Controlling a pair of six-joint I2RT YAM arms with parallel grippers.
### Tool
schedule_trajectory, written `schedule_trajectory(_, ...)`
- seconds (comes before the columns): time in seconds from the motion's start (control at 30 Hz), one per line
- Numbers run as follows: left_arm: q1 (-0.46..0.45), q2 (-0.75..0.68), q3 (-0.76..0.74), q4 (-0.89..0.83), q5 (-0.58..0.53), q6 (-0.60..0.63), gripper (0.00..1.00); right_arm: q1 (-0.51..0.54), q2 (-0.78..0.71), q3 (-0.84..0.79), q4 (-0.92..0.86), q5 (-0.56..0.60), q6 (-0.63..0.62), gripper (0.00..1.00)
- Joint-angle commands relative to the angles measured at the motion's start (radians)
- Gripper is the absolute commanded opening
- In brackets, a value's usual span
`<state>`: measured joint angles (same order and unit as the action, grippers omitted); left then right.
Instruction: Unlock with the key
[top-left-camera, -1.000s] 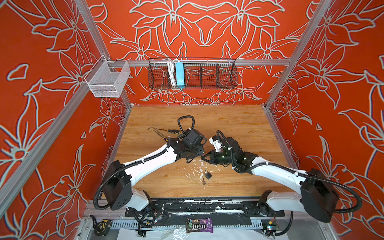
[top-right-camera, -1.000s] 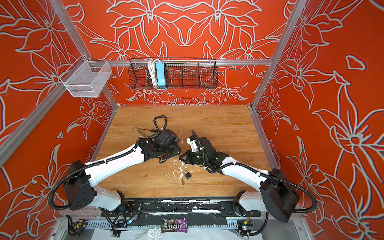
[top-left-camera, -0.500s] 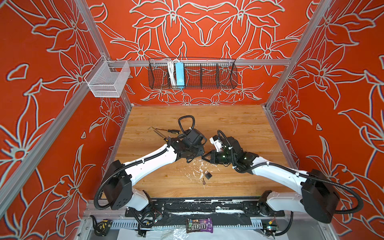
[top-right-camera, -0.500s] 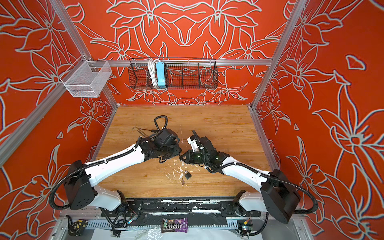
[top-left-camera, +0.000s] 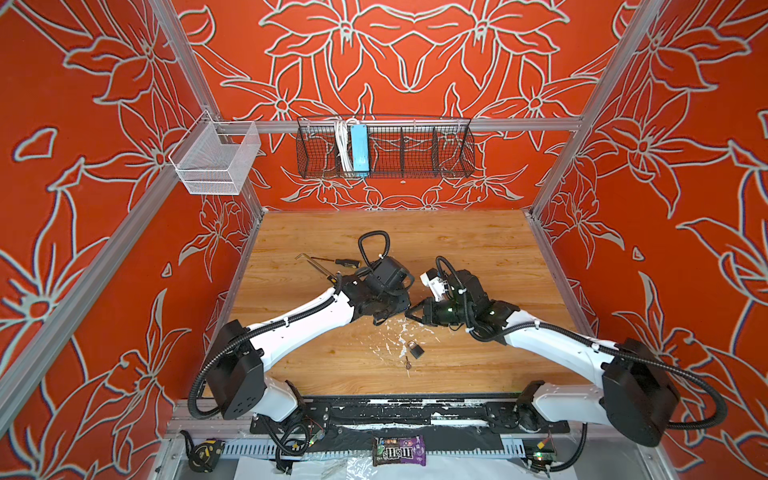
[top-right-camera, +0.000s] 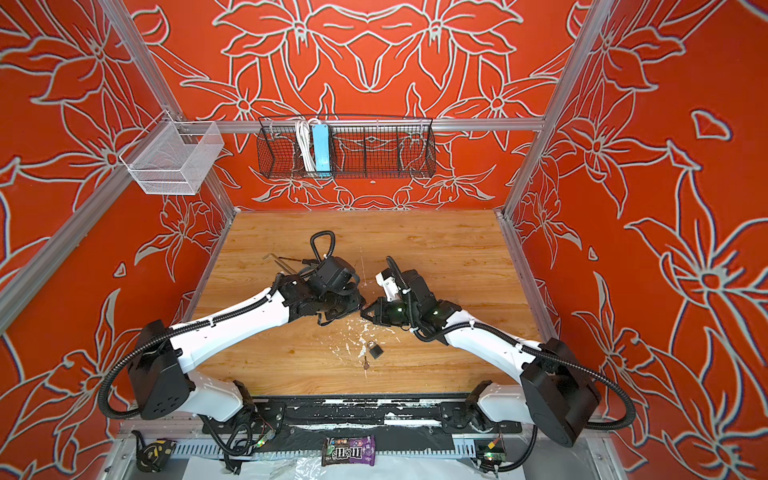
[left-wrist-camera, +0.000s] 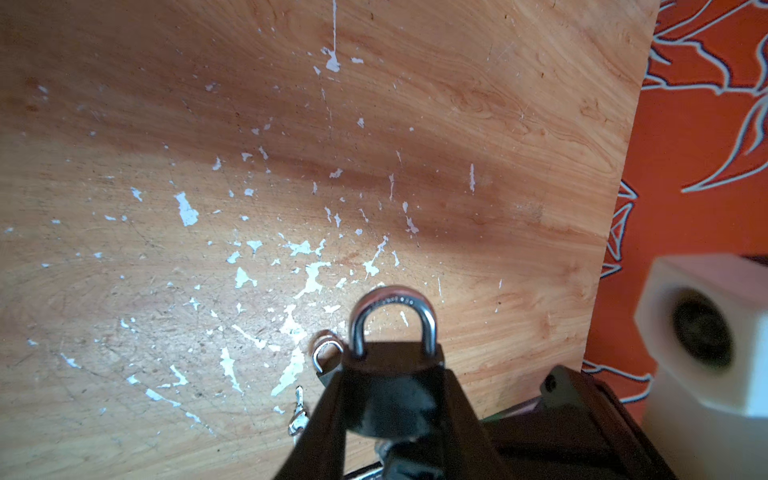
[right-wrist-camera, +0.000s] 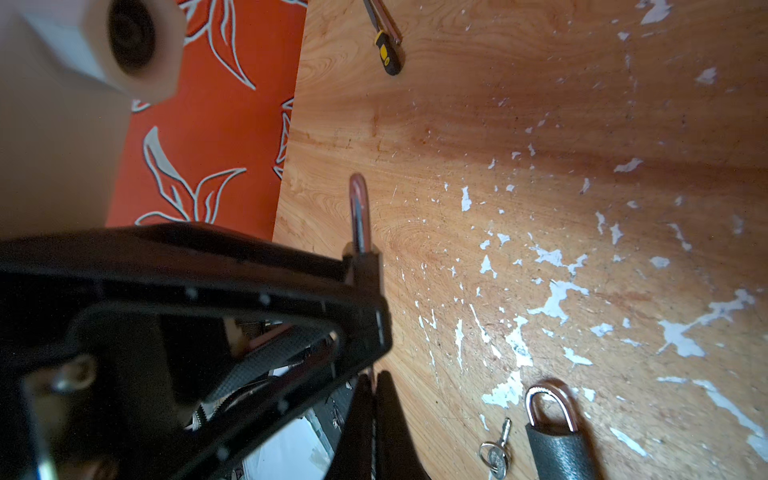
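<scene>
My left gripper (left-wrist-camera: 392, 388) is shut on a black padlock (left-wrist-camera: 394, 359), its steel shackle (left-wrist-camera: 392, 297) pointing away from the wrist. In both top views the two grippers meet tip to tip over the middle of the table, left gripper (top-left-camera: 392, 311) against right gripper (top-left-camera: 409, 312). My right gripper (right-wrist-camera: 372, 380) is shut, and a thin sliver that looks like the key pokes out between its fingertips toward the underside of the held padlock (right-wrist-camera: 363, 259). The keyhole is hidden behind a left finger (right-wrist-camera: 370, 320).
A second black padlock (top-left-camera: 417, 350) and a loose key on a ring (top-left-camera: 408, 364) lie on the scuffed wooden table (top-left-camera: 478, 257) just in front of the grippers. A screwdriver (top-left-camera: 347, 262) and a hex wrench (top-left-camera: 307, 257) lie behind the left arm. A wire basket (top-left-camera: 384, 149) hangs on the back wall.
</scene>
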<state>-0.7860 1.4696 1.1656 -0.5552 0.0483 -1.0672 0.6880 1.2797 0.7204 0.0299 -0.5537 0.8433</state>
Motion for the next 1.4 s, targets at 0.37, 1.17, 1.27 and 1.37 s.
schedule_trajectory(0.37,0.012,-0.016,0.016,0.064,0.03,-0.058,0.0,-0.007,-0.055,0.029,0.0,0.041,-0.094,0.05)
schedule_trajectory(1.17,0.042,-0.045,-0.008,0.168,-0.038,-0.115,0.0,0.03,-0.203,-0.133,0.203,0.252,0.129,0.27)
schedule_trajectory(1.27,0.042,-0.047,-0.013,0.175,-0.036,-0.117,0.0,0.03,-0.218,-0.134,0.212,0.28,0.122,0.28)
schedule_trajectory(1.37,0.042,-0.05,-0.011,0.175,-0.036,-0.113,0.0,0.03,-0.211,-0.13,0.224,0.274,0.121,0.29)
